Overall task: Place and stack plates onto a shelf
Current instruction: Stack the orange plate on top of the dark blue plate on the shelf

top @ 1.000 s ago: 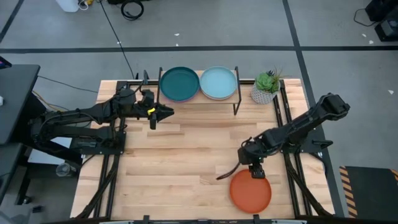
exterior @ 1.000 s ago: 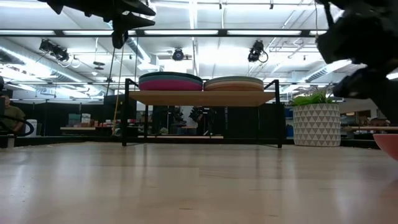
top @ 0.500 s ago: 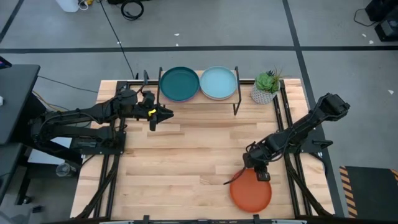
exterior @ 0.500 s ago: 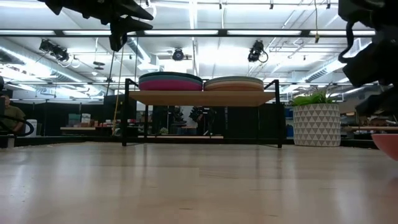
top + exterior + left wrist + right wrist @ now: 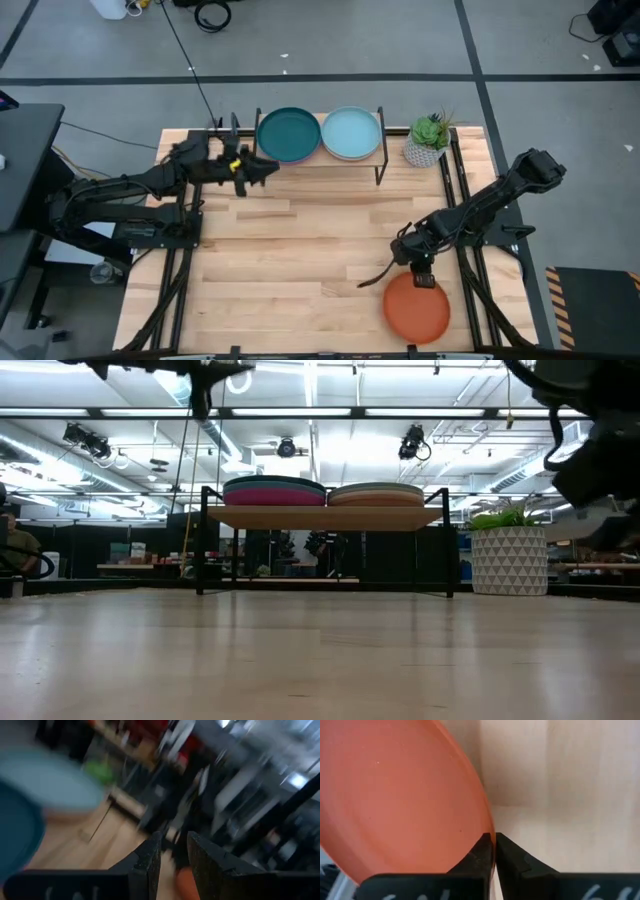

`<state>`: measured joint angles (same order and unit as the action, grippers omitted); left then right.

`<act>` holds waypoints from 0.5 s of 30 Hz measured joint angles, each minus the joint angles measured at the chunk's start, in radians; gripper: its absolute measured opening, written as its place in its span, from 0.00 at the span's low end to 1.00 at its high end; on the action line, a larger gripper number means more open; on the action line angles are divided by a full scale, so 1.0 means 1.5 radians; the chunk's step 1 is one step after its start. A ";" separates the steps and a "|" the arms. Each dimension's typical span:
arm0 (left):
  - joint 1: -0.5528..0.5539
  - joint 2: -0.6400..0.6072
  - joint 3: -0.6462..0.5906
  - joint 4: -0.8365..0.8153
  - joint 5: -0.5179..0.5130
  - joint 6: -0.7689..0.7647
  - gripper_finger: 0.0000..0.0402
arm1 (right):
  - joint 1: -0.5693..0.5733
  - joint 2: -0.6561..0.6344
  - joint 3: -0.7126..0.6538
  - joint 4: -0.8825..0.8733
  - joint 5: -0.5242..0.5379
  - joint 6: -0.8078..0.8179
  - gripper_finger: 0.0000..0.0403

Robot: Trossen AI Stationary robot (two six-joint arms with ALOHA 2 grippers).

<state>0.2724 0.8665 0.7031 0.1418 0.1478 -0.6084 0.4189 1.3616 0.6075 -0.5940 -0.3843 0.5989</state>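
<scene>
At lower right of the high view, the right gripper (image 5: 421, 279) sat over the upper rim of the orange plate (image 5: 417, 307), which lay near the table's (image 5: 300, 260) front right corner. Right wrist view: both dark fingers (image 5: 482, 851) pressed together on the plate's rim (image 5: 400, 800), edge pinched between them, bare wood showing beside it. Plate appeared flat or nearly flat on the table; whether it was lifted clear could not be told.

Upper centre of the high view: the shelf (image 5: 380, 160) stood at the table's far edge. Two stacks on it, side by side and touching or nearly so: dark teal plate (image 5: 289, 134) on top at left, pale blue plate (image 5: 352, 132) on top at right. Low view showed the left stack with a magenta plate (image 5: 274, 494) under the teal one, and the right stack (image 5: 376, 493) a little lower; other colours in the stacks not distinguishable.

Left gripper (image 5: 268, 170) hung in the air just left of the shelf, near the teal stack's edge, pointing toward it. Left wrist view: fingers (image 5: 148, 860) nearly together, a narrow gap between them, nothing held.

Potted plant (image 5: 428, 139) in white patterned pot stood just right of the shelf.
</scene>
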 joint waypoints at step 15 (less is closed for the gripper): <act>0.052 0.002 0.012 0.020 -0.050 -0.040 0.27 | -0.235 -0.117 0.180 -0.213 0.143 -0.119 0.04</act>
<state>0.3508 0.8702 0.7209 0.1717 0.0734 -0.6687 0.0668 1.1859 0.8779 -0.9136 -0.1694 0.4208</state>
